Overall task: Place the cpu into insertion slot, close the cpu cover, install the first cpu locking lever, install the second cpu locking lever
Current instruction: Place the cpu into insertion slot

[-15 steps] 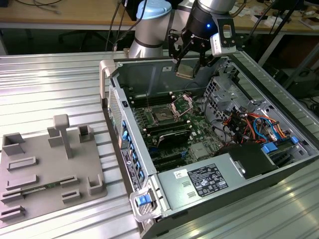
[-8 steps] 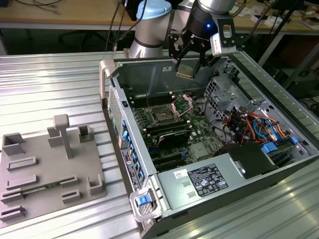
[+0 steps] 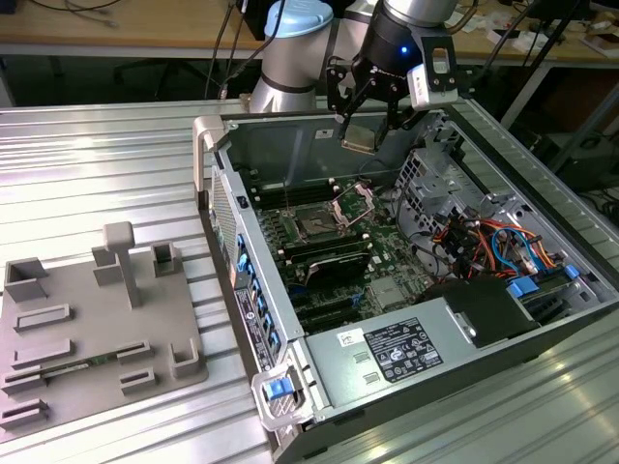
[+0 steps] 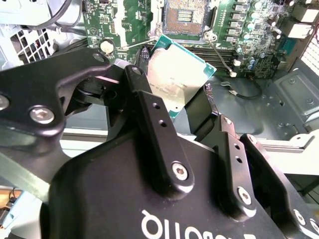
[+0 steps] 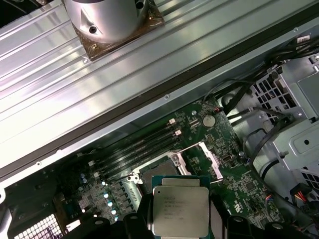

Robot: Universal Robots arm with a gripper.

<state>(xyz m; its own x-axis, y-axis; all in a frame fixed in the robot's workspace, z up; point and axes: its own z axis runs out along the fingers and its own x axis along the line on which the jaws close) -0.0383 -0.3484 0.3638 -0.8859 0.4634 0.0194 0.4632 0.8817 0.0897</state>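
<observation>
My gripper [image 3: 360, 135] hangs above the open computer case, shut on the cpu [image 3: 358, 139], a small square chip with a dull metal face. Both wrist views show the cpu [image 4: 174, 82] [image 5: 179, 209] clamped by its edges between the black fingers [image 4: 149, 114], held off the board. Below it on the green motherboard [image 3: 387, 256] lies the insertion slot [image 3: 314, 224] [image 4: 184, 20] [image 5: 155, 172], uncovered and with nothing in it. The cpu cover [image 3: 354, 203] [image 5: 199, 160] is swung up open beside the slot. A thin wire lever [image 4: 134, 44] stands loose next to the slot.
Long black memory slots [image 3: 329, 263] run beside the socket. A drive cage with coloured cables [image 3: 484, 242] and a power supply [image 3: 406, 348] fill the case's right side in the exterior view. A grey fixture plate [image 3: 87, 329] lies at the exterior view's left.
</observation>
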